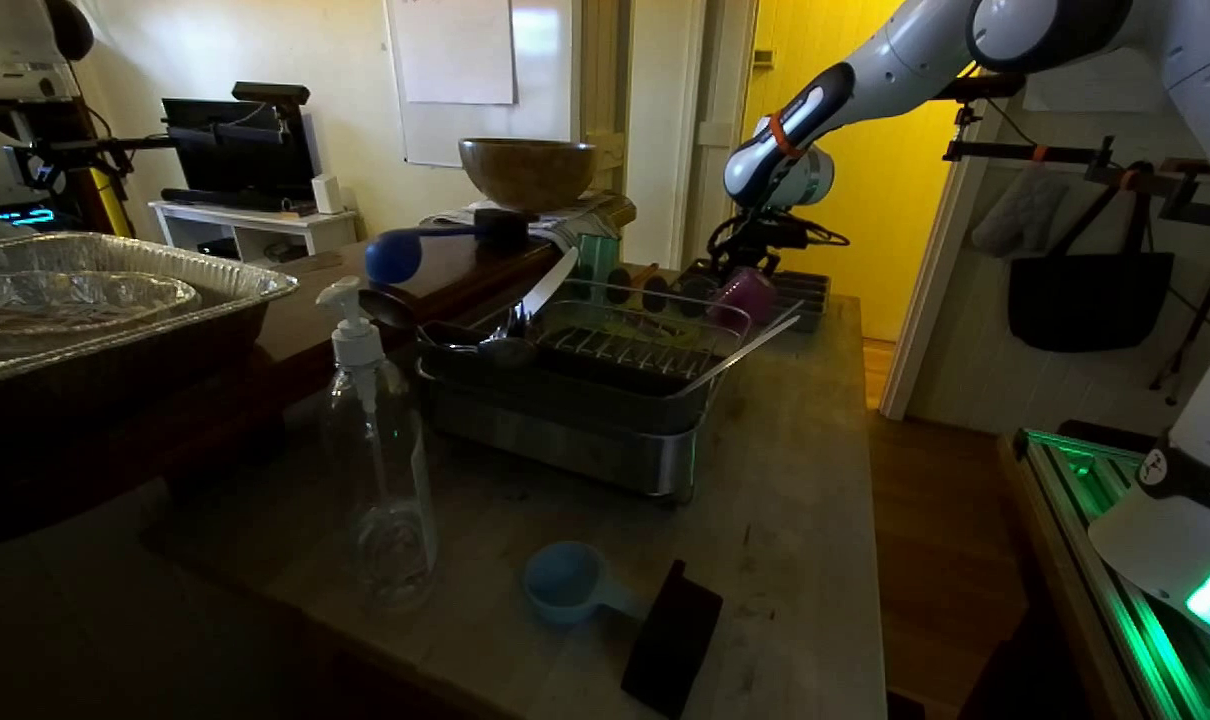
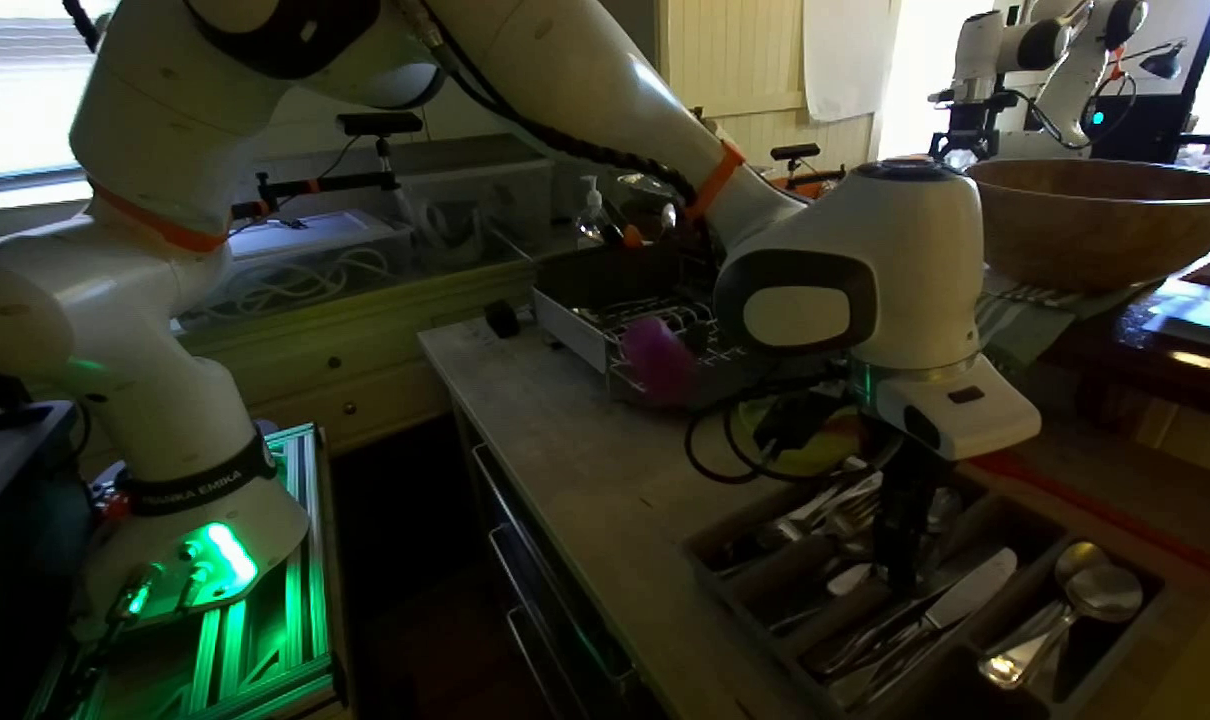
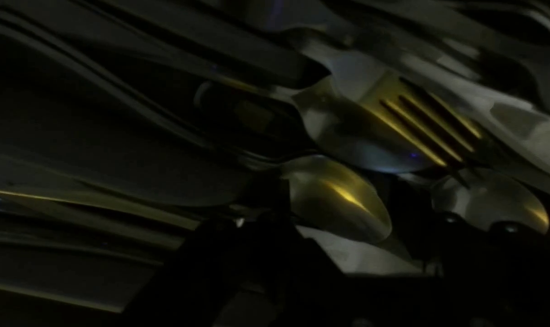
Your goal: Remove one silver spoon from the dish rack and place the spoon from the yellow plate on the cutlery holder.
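Observation:
The cutlery holder is a grey divided tray of knives, forks and spoons. My gripper points down into a middle compartment. In the wrist view the dark fingers stand apart, with a silver spoon's bowl showing between them. A fork lies just beyond. The grey wire dish rack also shows in an exterior view; silver spoons sit at its end. The yellow plate is partly hidden behind my wrist cables; I cannot tell whether a spoon lies on it.
A pink cup hangs at the rack's corner. A pump bottle, blue measuring cup and black block stand before the rack. A wooden bowl stands on the adjoining table. Two spoons lie in the holder's side compartment.

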`<state>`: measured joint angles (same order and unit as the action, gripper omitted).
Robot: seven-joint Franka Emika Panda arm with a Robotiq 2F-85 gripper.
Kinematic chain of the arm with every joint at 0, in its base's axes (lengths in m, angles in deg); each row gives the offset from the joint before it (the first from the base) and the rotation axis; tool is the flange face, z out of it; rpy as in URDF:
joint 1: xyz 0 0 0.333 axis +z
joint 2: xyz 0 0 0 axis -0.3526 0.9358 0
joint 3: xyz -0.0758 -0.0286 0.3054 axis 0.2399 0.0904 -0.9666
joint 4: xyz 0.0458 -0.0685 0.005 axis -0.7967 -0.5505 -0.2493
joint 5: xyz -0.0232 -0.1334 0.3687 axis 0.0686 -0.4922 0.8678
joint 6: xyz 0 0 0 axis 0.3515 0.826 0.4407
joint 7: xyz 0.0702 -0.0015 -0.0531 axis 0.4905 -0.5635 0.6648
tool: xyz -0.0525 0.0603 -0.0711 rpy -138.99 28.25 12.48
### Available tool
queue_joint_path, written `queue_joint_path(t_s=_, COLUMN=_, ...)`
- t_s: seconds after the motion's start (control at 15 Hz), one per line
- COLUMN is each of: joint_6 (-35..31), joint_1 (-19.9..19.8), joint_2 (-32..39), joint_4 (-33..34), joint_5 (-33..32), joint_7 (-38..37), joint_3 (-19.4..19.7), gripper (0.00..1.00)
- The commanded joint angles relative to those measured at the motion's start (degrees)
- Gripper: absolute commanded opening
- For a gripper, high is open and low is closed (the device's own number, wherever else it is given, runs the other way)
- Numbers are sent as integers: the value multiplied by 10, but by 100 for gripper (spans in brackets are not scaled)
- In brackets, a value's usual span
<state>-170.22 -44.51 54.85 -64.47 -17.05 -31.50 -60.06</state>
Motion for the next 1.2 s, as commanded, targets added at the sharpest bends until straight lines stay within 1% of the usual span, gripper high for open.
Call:
queue_joint_path(t_s=0.0, joint_6=4, joint_1=-4, joint_2=22, joint_4=26, joint_5=2, joint_7=-9, joint_3=-3, gripper=29)
queue_joint_path(t_s=0.07, joint_6=5, joint_1=-4, joint_2=22, joint_4=28, joint_5=3, joint_7=-8, joint_3=-4, gripper=20)
queue_joint_path(t_s=0.13, joint_6=6, joint_1=-4, joint_2=23, joint_4=31, joint_5=3, joint_7=-8, joint_3=-4, gripper=13)
queue_joint_path(t_s=0.27, joint_6=10, joint_1=-4, joint_2=19, joint_4=36, joint_5=3, joint_7=-6, joint_3=-6, gripper=2)
queue_joint_path(t_s=0.33, joint_6=13, joint_1=-6, joint_2=14, joint_4=33, joint_5=6, joint_7=-3, joint_3=-9, gripper=5)
queue_joint_path(t_s=0.4, joint_6=15, joint_1=-6, joint_2=12, joint_4=34, joint_5=6, joint_7=-2, joint_3=-9, gripper=3)
queue_joint_path(t_s=0.47, joint_6=18, joint_1=-7, joint_2=8, joint_4=33, joint_5=7, joint_7=-2, joint_3=-10, gripper=4)
queue_joint_path(t_s=0.53, joint_6=19, joint_1=-8, joint_2=6, joint_4=35, joint_5=8, joint_7=-1, joint_3=-10, gripper=3)
queue_joint_path(t_s=0.6, joint_6=21, joint_1=-9, joint_2=3, joint_4=35, joint_5=9, joint_7=0, joint_3=-11, gripper=4)
queue_joint_path(t_s=0.67, joint_6=17, joint_1=-10, joint_2=-1, joint_4=34, joint_5=8, joint_7=4, joint_3=-11, gripper=2)
queue_joint_path(t_s=1.13, joint_6=24, joint_1=-13, joint_2=-30, joint_4=30, joint_5=7, joint_7=33, joint_3=-18, gripper=2)
